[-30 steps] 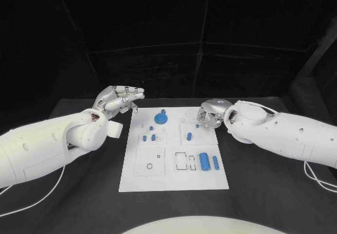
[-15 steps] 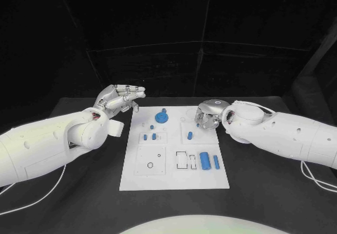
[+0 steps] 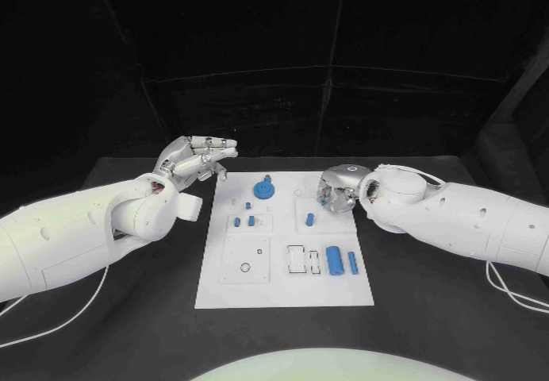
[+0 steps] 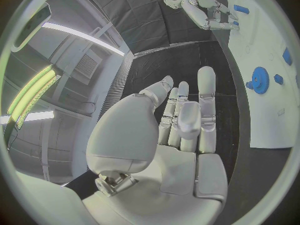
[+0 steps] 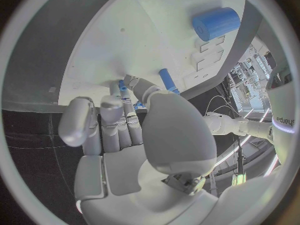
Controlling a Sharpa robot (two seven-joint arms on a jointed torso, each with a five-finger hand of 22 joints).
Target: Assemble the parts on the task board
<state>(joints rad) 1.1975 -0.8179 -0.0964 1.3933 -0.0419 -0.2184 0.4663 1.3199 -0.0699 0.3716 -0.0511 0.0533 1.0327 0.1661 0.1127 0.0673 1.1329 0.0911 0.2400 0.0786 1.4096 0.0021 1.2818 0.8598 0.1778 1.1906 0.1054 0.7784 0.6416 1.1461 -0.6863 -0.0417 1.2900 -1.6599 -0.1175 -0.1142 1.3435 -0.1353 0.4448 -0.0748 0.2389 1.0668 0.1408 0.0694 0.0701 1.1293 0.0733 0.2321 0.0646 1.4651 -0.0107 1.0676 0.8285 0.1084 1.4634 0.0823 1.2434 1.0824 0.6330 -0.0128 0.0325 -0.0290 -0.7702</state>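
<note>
- On the black surface [image 3: 435,317] lies the white board [image 3: 286,278], between the two arms.
- Blue parts sit on the board: a round gear [image 3: 264,190] near the far edge, small pegs [image 3: 243,222] in the middle left, and one peg [image 3: 310,217] in the middle right.
- Nearer the robot, a thick blue tube [image 3: 334,261] lies on its side with a thin blue bar [image 3: 352,263] just beside it.
- White slots [image 3: 297,260] show just left of the tube.
- Left hand [image 3: 197,160] is up in the air beside the far left corner of the board, off the board.
- Its fingers are curled in a bit, with the tips close together, and it holds nothing I can see. In the left wrist view the left hand [image 4: 169,135] has its fingers side by side and bent.
- Right hand [image 3: 338,189] is over the far right part of the board, palm down, fingers curled toward the board.
- In the right wrist view the right hand [image 5: 125,135] has its fingertips [image 5: 128,80] right at a blue peg, but I cannot tell if it grips it.
</note>
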